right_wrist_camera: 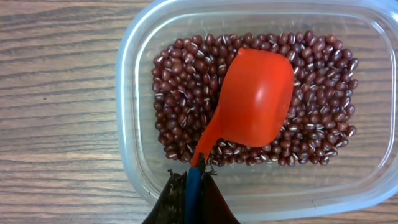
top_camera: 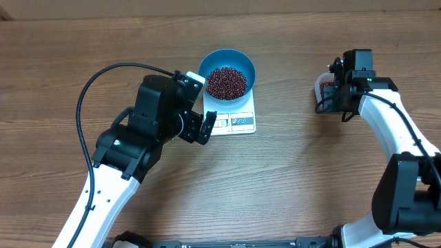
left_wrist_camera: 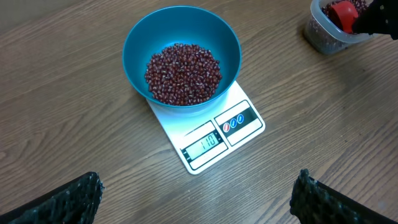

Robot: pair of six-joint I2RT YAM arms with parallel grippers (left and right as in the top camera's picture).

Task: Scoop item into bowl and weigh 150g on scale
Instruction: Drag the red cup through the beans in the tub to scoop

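Observation:
The blue bowl [top_camera: 207,65] stands on the white scale [top_camera: 238,122] and holds a heap of red-brown beans [top_camera: 227,82]. In the left wrist view the bowl [left_wrist_camera: 140,43] sits on the far end of the scale [left_wrist_camera: 242,102], whose display reads 110. My left gripper [top_camera: 204,127] hovers open just left of the scale's display end, nothing between its fingers [left_wrist_camera: 74,199]. My right gripper [right_wrist_camera: 193,180] is shut on the blue handle of a red scoop [right_wrist_camera: 258,99]. The scoop rests on more beans [right_wrist_camera: 186,81] inside the clear tub [right_wrist_camera: 130,93].
The clear tub [top_camera: 321,86] stands on the wooden table to the right of the scale, with the right arm [top_camera: 386,117] reaching over it from the right edge. A black cable [top_camera: 89,89] loops over the left arm.

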